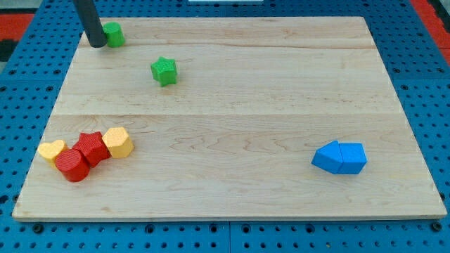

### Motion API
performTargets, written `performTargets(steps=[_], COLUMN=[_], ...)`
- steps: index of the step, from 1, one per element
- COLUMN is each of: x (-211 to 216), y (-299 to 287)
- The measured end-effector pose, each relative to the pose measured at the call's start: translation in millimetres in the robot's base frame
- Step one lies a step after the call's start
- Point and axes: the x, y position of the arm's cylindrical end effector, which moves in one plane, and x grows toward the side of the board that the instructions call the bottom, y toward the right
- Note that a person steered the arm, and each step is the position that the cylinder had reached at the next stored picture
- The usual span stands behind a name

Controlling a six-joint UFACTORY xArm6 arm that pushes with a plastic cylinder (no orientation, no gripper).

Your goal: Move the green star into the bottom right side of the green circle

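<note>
Rod at the bench's (232, 84) top-left corner.
My tip (97, 45) touches the green circle's (113, 33) left side; no gripper exists; the green star (164, 71) sits apart, lower right.

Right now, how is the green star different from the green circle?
The green star has pointy edges; the green circle looks rounded. The star sits alone, further down and toward the view's right, while the circle sits near the top left corner with my tip right beside it on its left. Both are small green blocks.
</note>
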Motion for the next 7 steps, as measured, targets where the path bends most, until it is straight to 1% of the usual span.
performTargets(steps=[1, 2, 3, 4, 5, 6, 7], x=[0, 1, 10, 59, 87, 87, 91], y=[14, 55, 112, 163, 160, 102, 81])
